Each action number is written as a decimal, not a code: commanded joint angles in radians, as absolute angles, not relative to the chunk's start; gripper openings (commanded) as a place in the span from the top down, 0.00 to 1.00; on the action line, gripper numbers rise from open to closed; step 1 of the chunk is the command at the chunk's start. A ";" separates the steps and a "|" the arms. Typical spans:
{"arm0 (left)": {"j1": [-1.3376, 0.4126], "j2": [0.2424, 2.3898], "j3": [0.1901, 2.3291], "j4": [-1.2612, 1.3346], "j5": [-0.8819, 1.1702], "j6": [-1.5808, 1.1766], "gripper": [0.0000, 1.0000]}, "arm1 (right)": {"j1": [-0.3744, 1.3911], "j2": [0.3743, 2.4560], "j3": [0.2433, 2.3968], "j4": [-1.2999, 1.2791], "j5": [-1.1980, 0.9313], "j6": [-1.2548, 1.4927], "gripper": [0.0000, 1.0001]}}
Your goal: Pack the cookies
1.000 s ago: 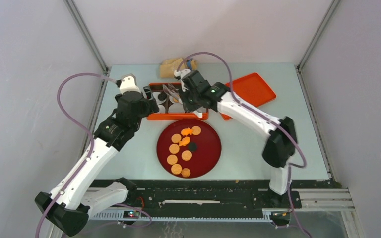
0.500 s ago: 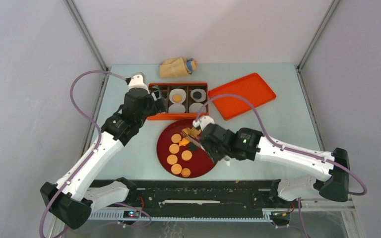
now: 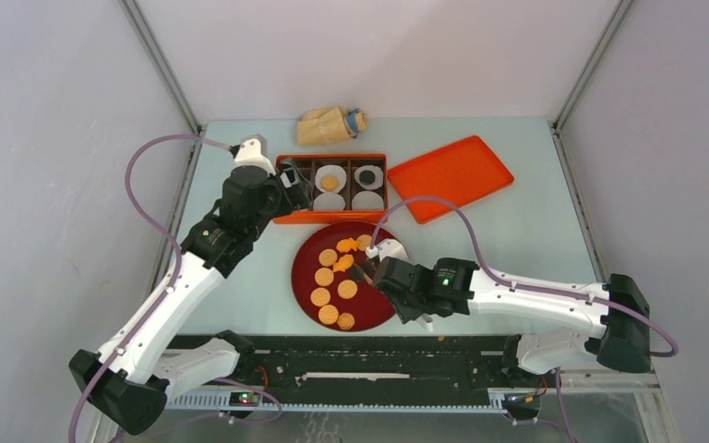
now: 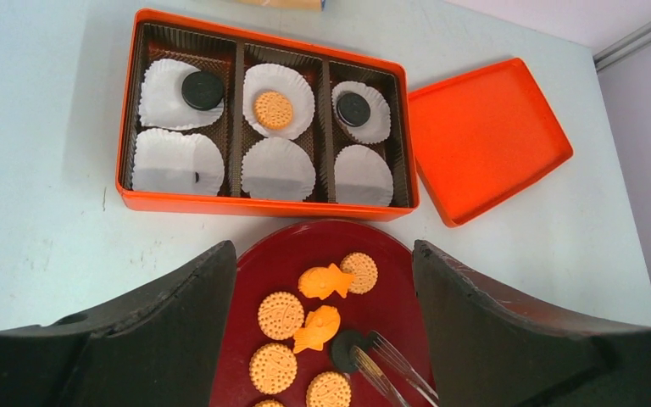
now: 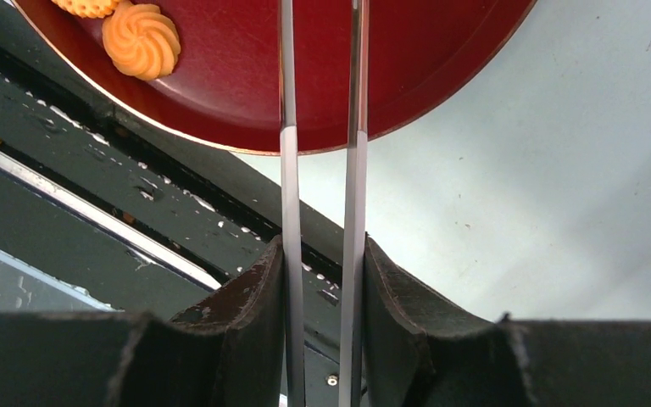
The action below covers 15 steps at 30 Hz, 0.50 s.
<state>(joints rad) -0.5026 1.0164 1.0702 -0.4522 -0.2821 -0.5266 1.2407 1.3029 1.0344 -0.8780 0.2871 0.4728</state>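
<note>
Several orange-tan round cookies (image 3: 324,276), two bright orange fish-shaped pieces (image 4: 325,281) and one black cookie (image 4: 345,348) lie on the dark red plate (image 3: 390,251). My right gripper (image 3: 386,274) is shut on metal tongs (image 4: 394,363), whose tips sit at the black cookie's right edge. In the right wrist view the tongs' arms (image 5: 287,127) run between my pads (image 5: 250,301), and their tips are out of frame. My left gripper (image 4: 322,254) is open and empty, at the left end of the box. The orange box (image 4: 263,206) holds two black cookies (image 4: 202,90) and one tan cookie (image 4: 273,108) on white liners.
The box's orange lid (image 3: 450,177) lies right of the box. A tan cloth bag (image 3: 330,125) sits at the table's far edge. A swirled cookie (image 5: 142,41) lies near the plate's front rim, close to the black rail (image 3: 378,360).
My right arm swung from over the box down to the plate, and the tongs now rest at the black cookie. My left arm shifted only slightly.
</note>
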 commanded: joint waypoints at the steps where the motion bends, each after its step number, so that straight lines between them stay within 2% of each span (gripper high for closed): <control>1: -0.499 0.984 1.031 -0.422 -0.271 -0.542 0.19 | 1.250 1.319 1.046 -0.803 0.301 0.506 0.67; 9: -0.499 0.966 1.021 -0.423 -0.283 -0.537 0.19 | 1.246 1.336 1.063 -0.785 0.218 0.497 0.67; 15: -0.497 0.949 1.010 -0.434 -0.310 -0.514 0.19 | 1.198 1.436 1.114 -0.735 0.215 0.425 0.68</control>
